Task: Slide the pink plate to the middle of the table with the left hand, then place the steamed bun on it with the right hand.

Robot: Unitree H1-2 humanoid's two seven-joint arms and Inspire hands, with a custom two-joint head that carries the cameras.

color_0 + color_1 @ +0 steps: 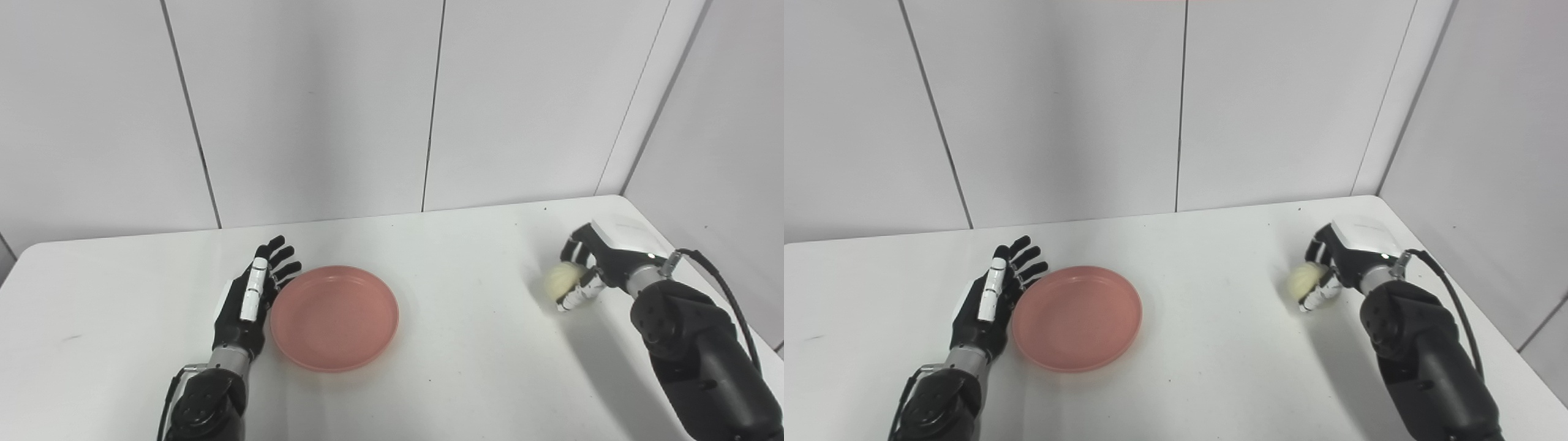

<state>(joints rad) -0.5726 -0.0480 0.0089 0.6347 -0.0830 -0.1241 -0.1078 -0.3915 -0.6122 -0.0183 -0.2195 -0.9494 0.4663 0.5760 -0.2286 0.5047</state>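
The pink plate [334, 316] lies flat on the white table [465, 367], a little left of the middle. My left hand [251, 294] is open, its fingers stretched out along the plate's left rim, touching or almost touching it. My right hand [591, 266] is at the right side of the table, its fingers closed around the pale steamed bun [563, 280]. The bun sits low, at or just above the tabletop. The same scene shows in the right eye view, with the plate [1077, 317], the left hand [992, 294] and the bun [1304, 279].
A grey panelled wall [392, 104] stands right behind the table's far edge. The table's right edge runs close beside my right forearm [698, 361]. A black cable [723, 288] loops from the right wrist.
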